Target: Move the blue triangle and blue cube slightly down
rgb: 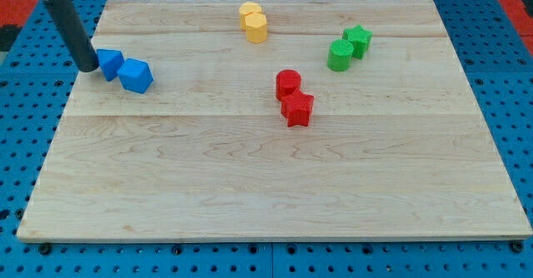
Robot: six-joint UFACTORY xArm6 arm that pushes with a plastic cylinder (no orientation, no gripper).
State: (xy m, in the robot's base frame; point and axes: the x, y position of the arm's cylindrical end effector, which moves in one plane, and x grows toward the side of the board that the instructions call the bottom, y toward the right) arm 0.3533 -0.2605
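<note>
My tip (86,67) is sitting at the view's far left, touching the left side of the blue triangle (109,63); there is no claw on this rod. The blue cube (135,76) is lying just right of the triangle, touching it. Further right on the tabletop (250,178), two yellow blocks (253,22) are sitting near the top, a red cylinder (288,82) and red star (298,108) are resting mid-board, and a green cylinder (340,55) and green star (359,39) are lying rightmost.
</note>
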